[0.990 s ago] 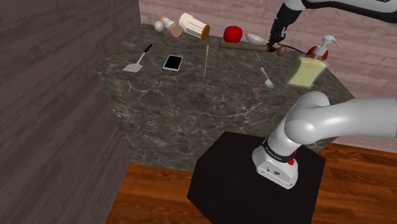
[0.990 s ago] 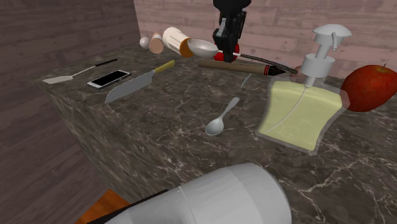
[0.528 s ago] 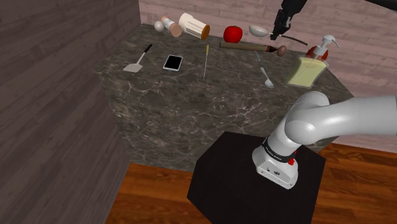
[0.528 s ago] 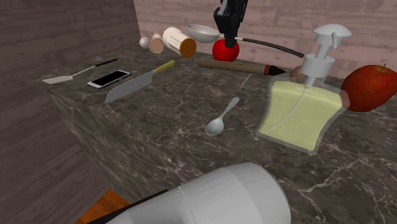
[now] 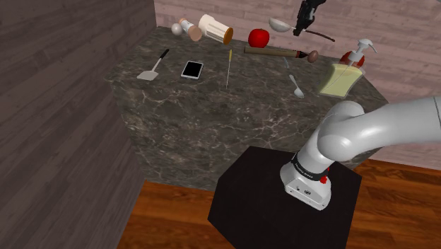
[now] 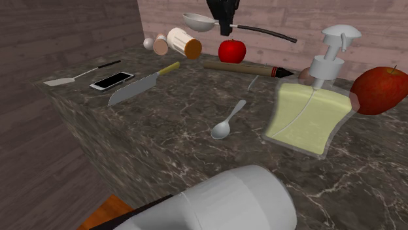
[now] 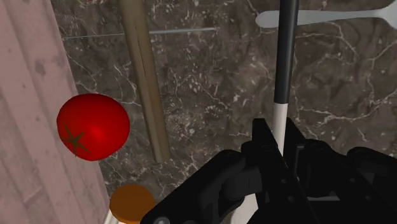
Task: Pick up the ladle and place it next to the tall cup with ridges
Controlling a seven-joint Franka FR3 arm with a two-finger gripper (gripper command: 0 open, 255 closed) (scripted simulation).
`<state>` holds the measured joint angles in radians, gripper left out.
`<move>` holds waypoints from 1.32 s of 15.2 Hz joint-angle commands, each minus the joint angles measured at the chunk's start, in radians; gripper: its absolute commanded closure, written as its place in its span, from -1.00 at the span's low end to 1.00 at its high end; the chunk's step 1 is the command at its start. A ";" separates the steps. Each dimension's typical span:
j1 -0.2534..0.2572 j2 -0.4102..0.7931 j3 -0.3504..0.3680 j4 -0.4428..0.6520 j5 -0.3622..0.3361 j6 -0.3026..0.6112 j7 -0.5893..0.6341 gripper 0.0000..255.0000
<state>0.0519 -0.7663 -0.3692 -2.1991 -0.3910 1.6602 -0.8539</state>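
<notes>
**Ladle** [image 5: 278,25] [image 6: 198,23] [image 7: 285,51]: grey bowl, white neck, black handle. Off the surface, lifted above the tomato and the rolling pin, roughly level. In the shoulder view its bowl points left and its handle right.

**Pincer** [image 5: 300,30] [image 6: 225,29] [image 7: 278,151]: black, closed on the ladle's white neck near the bowl.

**Tall cup with ridges** [image 5: 215,30] [image 6: 183,43]: cream with a brown end. It lies on its side by the back wall, well apart from the ladle and to its left in the shoulder view.

**Tomato** [image 5: 259,37] [image 6: 231,50] [image 7: 93,126]: on the surface, below the ladle's bowl.

**Rolling pin** [image 5: 279,51] [image 6: 242,67] [image 7: 145,83]: just beside the tomato, lying flat.

**Spoon** [image 5: 297,86] [image 6: 227,121] [image 7: 331,17]: pale, lying flat nearer the stand.

**Soap dispenser** [image 5: 341,76] [image 6: 310,111]: yellowish pouch with a white pump, standing upright.

**Apple** [image 6: 379,88]: beside the pouch.

**Knife** [image 5: 228,68] [image 6: 140,85], **phone** [image 5: 191,69] [image 6: 112,80], **spatula** [image 5: 154,66] [image 6: 75,77]: side by side, toward the side wall.

**Surface** [image 5: 212,113] [image 6: 183,137]: dark marbled stone, bearing all but the ladle.
</notes>
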 commanded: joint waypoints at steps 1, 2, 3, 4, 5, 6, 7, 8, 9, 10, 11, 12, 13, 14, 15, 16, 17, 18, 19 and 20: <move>0.021 0.066 0.000 0.036 0.016 0.026 0.018 1.00; 0.032 0.101 0.000 0.057 0.025 0.038 0.026 1.00; 0.042 0.136 -0.001 0.079 0.034 0.050 0.033 1.00; 0.052 0.172 -0.002 0.102 0.043 0.060 0.040 1.00; 0.062 0.208 -0.004 0.126 0.052 0.070 0.046 1.00; 0.072 0.244 -0.005 0.152 0.062 0.078 0.050 1.00; 0.081 0.280 -0.007 0.179 0.072 0.086 0.054 1.00; 0.090 0.317 -0.009 0.207 0.083 0.093 0.058 1.00; 0.098 0.354 -0.012 0.237 0.094 0.099 0.060 1.00; 0.107 0.392 -0.015 0.268 0.106 0.104 0.062 1.00; 0.114 0.430 -0.018 0.300 0.119 0.108 0.063 1.00; 0.121 0.469 -0.021 0.334 0.132 0.110 0.063 1.00; 0.127 0.508 -0.024 0.369 0.145 0.112 0.063 1.00; 0.132 0.547 -0.027 0.406 0.160 0.112 0.062 1.00; 0.137 0.588 -0.029 0.445 0.175 0.112 0.060 1.00; 0.140 0.629 -0.032 0.485 0.191 0.109 0.057 1.00; 0.143 0.670 -0.035 0.528 0.207 0.106 0.055 1.00; 0.144 0.713 -0.037 0.572 0.224 0.101 0.051 1.00; 0.144 0.756 -0.039 0.619 0.242 0.094 0.047 1.00; 0.143 0.800 -0.041 0.669 0.261 0.085 0.043 1.00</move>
<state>0.1964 -0.0121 -0.4058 -1.5783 -0.1499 1.7506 -0.8031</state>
